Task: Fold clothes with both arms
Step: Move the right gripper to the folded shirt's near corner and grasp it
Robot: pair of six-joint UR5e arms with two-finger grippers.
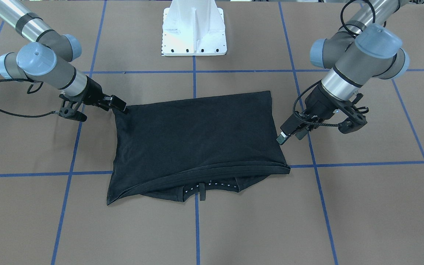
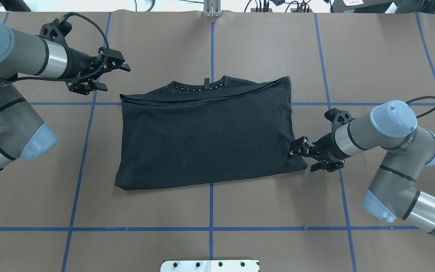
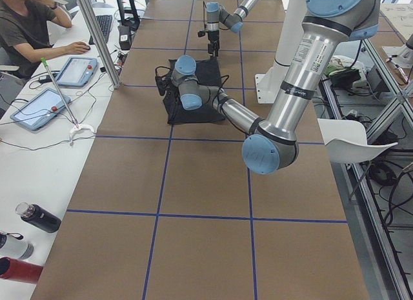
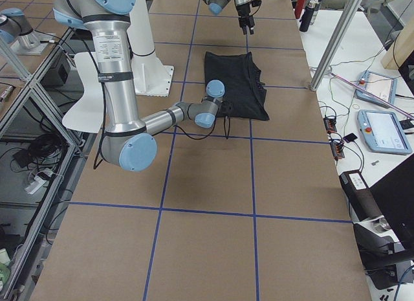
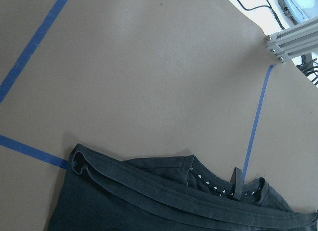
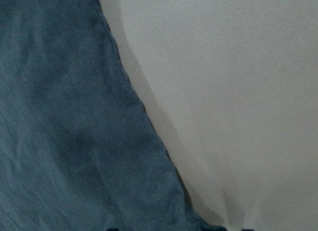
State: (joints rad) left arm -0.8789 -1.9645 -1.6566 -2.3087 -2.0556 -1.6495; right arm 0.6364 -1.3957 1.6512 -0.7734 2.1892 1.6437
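The black T-shirt (image 1: 197,136) lies folded into a rectangle at the middle of the table, its collar (image 2: 202,86) peeking out at the far edge; no print shows. My right gripper (image 2: 292,151) is low at the shirt's near right corner and is starting to close on that corner (image 1: 118,110), which peaks up toward it. The right wrist view shows bare table and the fabric (image 6: 64,141) close up, its edge running toward the bottom of the view. My left gripper (image 2: 125,66) hangs open above bare table, beyond the shirt's far left corner and apart from it. From there the left wrist view looks down on that corner (image 5: 79,164).
The white pedestal base (image 1: 194,33) stands on the near side of the shirt. Blue tape lines (image 2: 211,204) cross the brown table. A person (image 3: 26,29) sits at a side desk with tablets (image 3: 39,106). An aluminium post (image 5: 290,39) rises at the table's far edge.
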